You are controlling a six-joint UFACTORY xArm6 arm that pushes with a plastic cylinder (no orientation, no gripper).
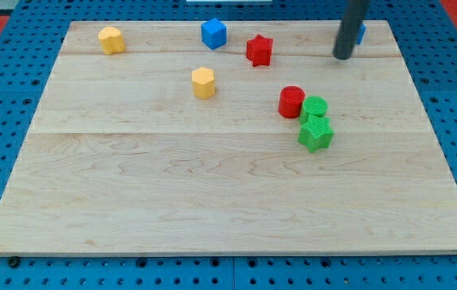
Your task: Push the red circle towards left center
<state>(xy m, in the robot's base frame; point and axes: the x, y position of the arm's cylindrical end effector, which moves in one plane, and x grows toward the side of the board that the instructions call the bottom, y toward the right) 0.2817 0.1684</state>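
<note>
The red circle is a short red cylinder right of the board's middle. It touches a green cylinder on its right, and a green star sits just below that one. My tip is near the view's top right, above and to the right of the red circle, well apart from it. A blue block is mostly hidden behind the rod.
A red star and a blue cube lie near the top middle. A yellow block is left of the red circle. Another yellow block is at the top left. The wooden board sits on a blue pegboard.
</note>
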